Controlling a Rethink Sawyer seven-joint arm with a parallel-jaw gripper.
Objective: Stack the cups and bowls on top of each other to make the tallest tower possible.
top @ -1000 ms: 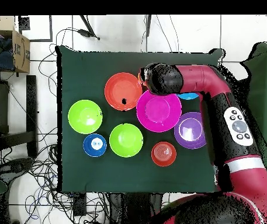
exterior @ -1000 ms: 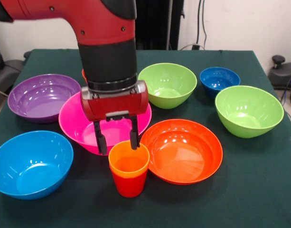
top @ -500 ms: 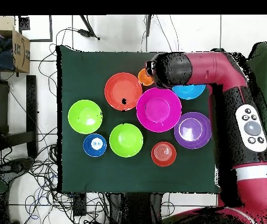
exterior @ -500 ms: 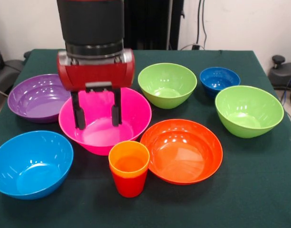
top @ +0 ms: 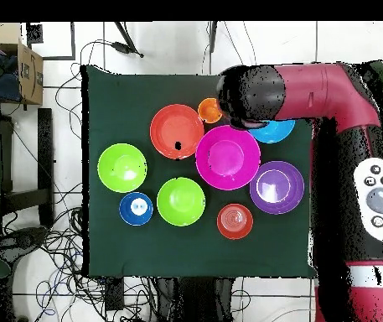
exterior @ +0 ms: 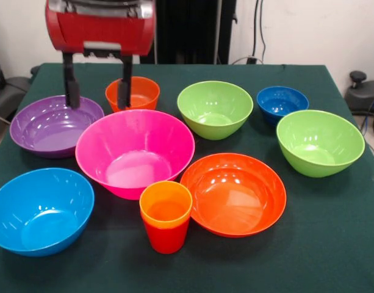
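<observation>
Since the earlier frames the gripper (exterior: 97, 85) has lifted away from the orange cup (exterior: 166, 203) toward the upper left of the front view, its fingers spread and empty high above the table between the orange cup and the light blue bowl. That orange cup sits nested in the red cup (exterior: 166, 236) at lower centre, just beside the large orange-red bowl (exterior: 233, 193) and in front of the pink bowl (exterior: 135, 151). Behind the pink bowl stands the small orange-red bowl (exterior: 140, 91).
</observation>
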